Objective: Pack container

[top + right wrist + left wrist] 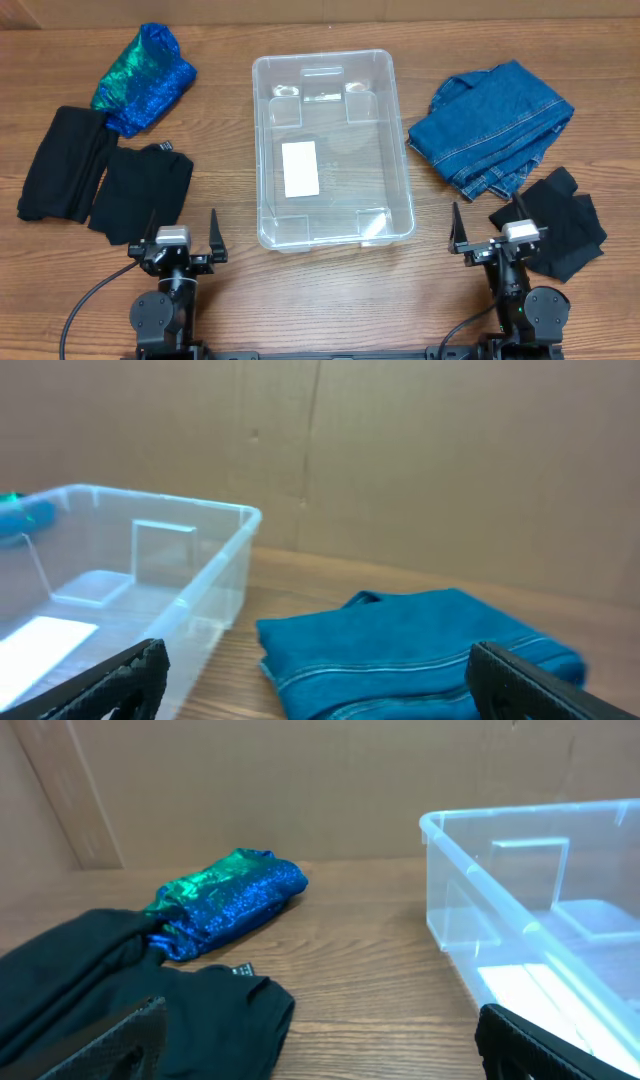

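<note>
Container (pixel 262 150) lies between left pincer (pixel 182 230) and right pincer (pixel 487 226), touching neither.

No writing can be read in any view. The white label (pixel 300 168) on the bottom of the container (pixel 355 180), at the centre of the overhead frame, shows only as a plain white rectangle. A small tag (pixel 243 970) on the black garment (pixel 220 1020), lower left of the left wrist view, carries pale marks too small to make out.

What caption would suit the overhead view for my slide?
Empty clear container on a wooden table, between sequined cloth and jeans; left gripper and right gripper open.
</note>
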